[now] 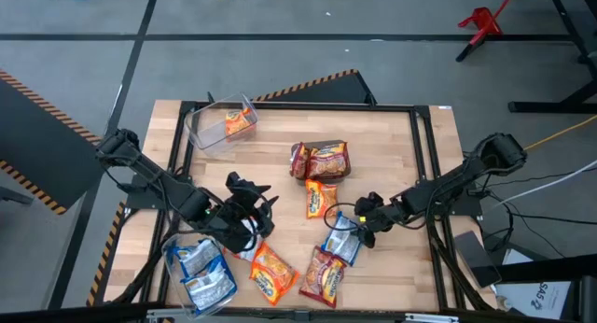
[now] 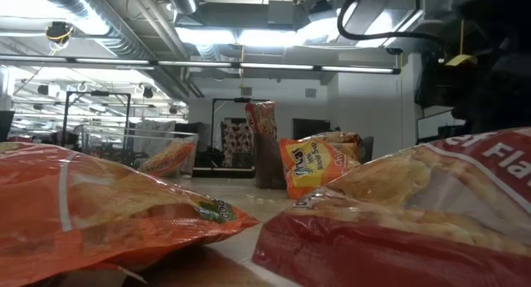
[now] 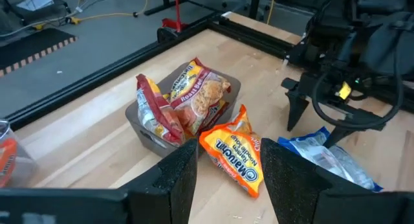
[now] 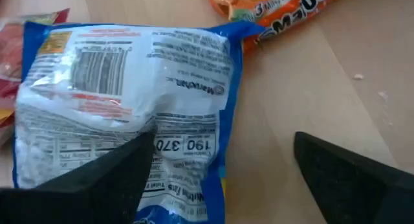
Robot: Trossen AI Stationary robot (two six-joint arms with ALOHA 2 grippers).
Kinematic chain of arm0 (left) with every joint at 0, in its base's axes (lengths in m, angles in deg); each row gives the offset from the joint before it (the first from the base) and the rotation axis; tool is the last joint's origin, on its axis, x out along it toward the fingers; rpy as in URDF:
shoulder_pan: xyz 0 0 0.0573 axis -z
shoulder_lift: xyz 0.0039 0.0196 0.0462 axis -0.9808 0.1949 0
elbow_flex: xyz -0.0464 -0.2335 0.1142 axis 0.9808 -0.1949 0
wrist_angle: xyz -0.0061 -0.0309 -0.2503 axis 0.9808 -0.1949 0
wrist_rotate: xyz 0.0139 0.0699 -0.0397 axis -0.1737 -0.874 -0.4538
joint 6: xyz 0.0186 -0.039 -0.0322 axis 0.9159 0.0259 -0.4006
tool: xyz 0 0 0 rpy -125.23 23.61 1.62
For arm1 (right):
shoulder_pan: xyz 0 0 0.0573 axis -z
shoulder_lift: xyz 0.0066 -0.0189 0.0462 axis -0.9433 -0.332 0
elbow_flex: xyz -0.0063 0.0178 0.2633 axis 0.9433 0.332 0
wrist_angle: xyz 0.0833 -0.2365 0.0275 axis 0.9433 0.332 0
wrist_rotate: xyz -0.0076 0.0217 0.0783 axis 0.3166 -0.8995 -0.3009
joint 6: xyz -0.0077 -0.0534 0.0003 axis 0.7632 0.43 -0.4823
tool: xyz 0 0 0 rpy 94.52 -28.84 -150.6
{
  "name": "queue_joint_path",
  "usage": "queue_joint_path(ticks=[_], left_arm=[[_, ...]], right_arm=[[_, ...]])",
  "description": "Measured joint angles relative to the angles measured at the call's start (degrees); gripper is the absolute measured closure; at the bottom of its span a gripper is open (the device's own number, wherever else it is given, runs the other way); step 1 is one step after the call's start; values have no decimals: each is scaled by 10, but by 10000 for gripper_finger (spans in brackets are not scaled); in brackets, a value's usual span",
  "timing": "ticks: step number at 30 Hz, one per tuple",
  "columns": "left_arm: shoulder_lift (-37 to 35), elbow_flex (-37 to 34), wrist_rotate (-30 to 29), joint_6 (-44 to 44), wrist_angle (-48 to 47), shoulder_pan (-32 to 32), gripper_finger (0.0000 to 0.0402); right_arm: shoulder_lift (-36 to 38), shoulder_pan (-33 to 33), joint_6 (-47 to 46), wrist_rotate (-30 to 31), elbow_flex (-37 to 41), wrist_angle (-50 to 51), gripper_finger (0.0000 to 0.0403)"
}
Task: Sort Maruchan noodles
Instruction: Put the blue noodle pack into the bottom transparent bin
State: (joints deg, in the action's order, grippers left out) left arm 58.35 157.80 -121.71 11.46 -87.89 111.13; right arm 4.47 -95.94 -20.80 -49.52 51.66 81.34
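Maruchan noodles packets lie scattered on the wooden table. A blue-and-white packet (image 4: 129, 88) lies flat, label side down, beneath my right gripper (image 4: 220, 179), which is open wide; one finger (image 4: 110, 179) stands over the packet and the other over bare wood. In the high view that gripper (image 1: 361, 226) is right of centre, by the packet (image 1: 343, 239). My left gripper (image 1: 248, 207) hangs open left of centre, above the table. Beyond its fingers (image 3: 229, 185) lies an orange packet (image 3: 233, 153). My right gripper has one finger over the blue-and-white packet's printed back (image 4: 162, 146), slanting down from the table's right. Whether that finger touches the packet I cannot tell. My left gripper touches nothing.
A grey bin (image 1: 322, 161) at mid-table holds red packets. A clear bin (image 1: 220, 125) at the far left holds an orange packet, and a clear bin (image 1: 200, 273) at the near left holds blue ones. A loose orange packet (image 1: 272, 272) and a red one (image 1: 324, 274) lie near the front edge.
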Motion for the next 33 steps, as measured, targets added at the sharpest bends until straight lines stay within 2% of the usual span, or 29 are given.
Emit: queue_joint_path(ticks=[2,4,7,12,14,17,23,33], left_arm=[[6,0,9,0,2,-7,240],[12,0,21,0,2,-15,240],[13,-1,37,-1,2,-25,240],[13,-1,39,-1,2,-37,240],[13,-1,39,-2,3,-40,240],[13,-1,44,-3,18,-46,240],[13,-1,80,14,60,-52,240],[13,-1,158,28,124,-73,240]], right_arm=[[-11,3,0,-3,0,-6,52],[-15,4,-5,-6,0,-14,87],[-15,3,-5,-10,0,-27,173],[-15,3,9,-9,0,-26,349],[-17,3,24,-6,2,-40,387],[-18,7,23,-4,-2,-49,381],[-19,7,60,40,-47,-35,400],[-18,7,191,114,-164,47,403]])
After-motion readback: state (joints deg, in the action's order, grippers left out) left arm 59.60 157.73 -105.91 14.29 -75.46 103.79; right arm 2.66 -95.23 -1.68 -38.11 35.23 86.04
